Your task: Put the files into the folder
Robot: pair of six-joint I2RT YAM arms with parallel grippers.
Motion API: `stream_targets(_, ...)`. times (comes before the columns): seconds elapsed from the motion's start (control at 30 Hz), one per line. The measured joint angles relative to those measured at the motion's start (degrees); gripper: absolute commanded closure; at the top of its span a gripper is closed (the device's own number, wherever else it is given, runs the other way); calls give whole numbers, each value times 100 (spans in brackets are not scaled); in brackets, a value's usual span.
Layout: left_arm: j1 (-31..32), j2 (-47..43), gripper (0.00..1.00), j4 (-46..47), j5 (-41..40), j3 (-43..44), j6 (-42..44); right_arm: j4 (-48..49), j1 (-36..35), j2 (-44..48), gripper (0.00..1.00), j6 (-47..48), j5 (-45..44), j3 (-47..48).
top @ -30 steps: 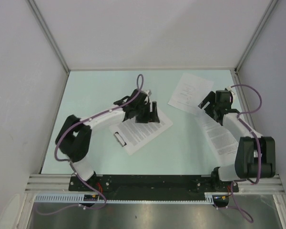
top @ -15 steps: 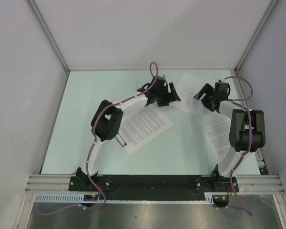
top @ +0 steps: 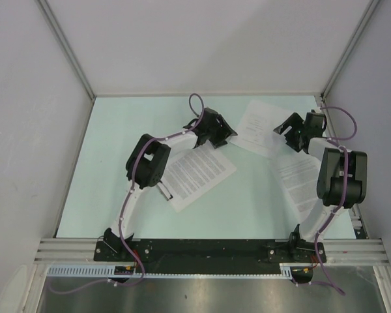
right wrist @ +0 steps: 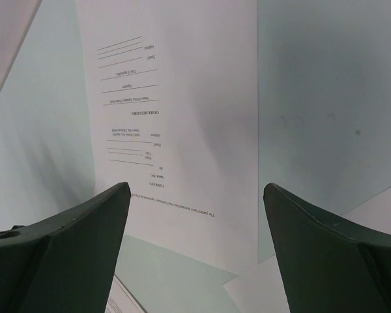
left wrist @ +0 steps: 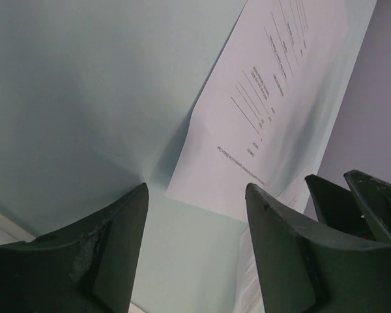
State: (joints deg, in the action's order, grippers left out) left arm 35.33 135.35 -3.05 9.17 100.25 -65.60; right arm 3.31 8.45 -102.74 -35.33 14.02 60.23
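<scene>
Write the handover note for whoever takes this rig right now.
Left gripper: open, empty, by a corner of the sparse sheet.
Right gripper: open, empty, above the same sheet.
First dense sheet lies on the clipboard; whether it is clipped, cannot tell.
Second dense sheet lies on the table by the right arm.
Left to do: both loose sheets onto the clipboard.

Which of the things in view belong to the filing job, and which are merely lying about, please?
Job: folder; dense sheet on it; sparse sheet; dense sheet at right.
Just surroundings: grey walls; metal rail; table.
</scene>
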Motion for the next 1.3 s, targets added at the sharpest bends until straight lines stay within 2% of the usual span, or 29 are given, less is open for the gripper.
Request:
stream_targets(0.17, 44, 107, 40, 164, -24, 4, -328, 2, 4, 50, 11, -52, 48, 2)
stream_targets(0.3, 83, 162, 54, 254, -50, 4, -481, 7, 4, 55, 10, -118, 114, 2)
stream_targets(0.37, 98, 214, 57, 308, -42, 4, -531, 0, 2, 55, 5, -133, 140, 2)
stream_targets(0.43, 105, 234, 67, 345, -48, 2, -540, -44, -20, 55, 0, -144, 129, 2)
stream_targets(0.6, 116, 234, 90, 308, -46, -20, -479, -369, -92, 42, 0, -236, 177, 7)
stream_targets(0.7, 118, 234, 100, 358, 37, -20, -439, -463, -74, 20, 0, -280, 391, 7)
stream_targets(0.9, 118, 225, 100, 557, 334, -20, -520, -610, 83, 22, 0, -306, 852, -2)
stream_targets(1.3, 28, -28, 100, 758, 1047, -20, -743, -828, 533, 166, 0, -197, 1008, -437)
